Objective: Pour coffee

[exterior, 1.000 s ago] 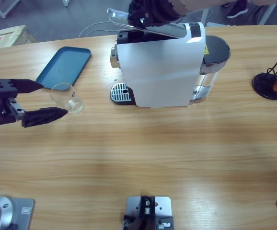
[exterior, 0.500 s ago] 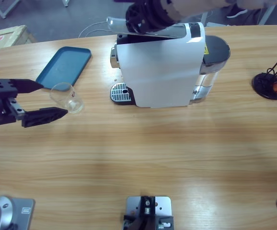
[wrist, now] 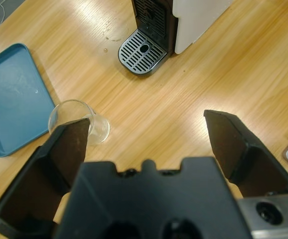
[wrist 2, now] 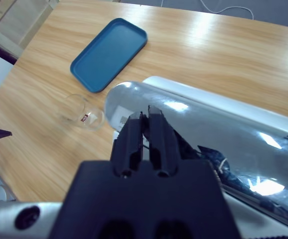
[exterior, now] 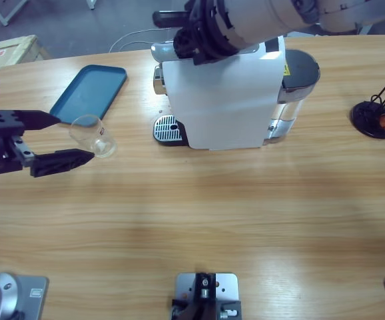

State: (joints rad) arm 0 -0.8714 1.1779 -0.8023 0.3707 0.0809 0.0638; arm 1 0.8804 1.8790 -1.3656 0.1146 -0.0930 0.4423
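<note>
Coffee not discernible in glass [exterior: 94,135] standing far left on surface [exterior: 199,220], beside tray [exterior: 89,91]. Left claw [exterior: 49,140] released, beside glass. Right claw [wrist 2: 145,130] clenched over machine's [exterior: 227,100] lever [wrist 2: 199,124].

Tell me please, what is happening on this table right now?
Two robot arms work at a coffee machine on a wooden table. The right tool, jaws shut, presses on the machine's silver lever on top. The left tool is wide open beside an empty-looking glass tumbler, which stands near the blue tray, not yet on the drip grate. No coffee is visible.
</note>
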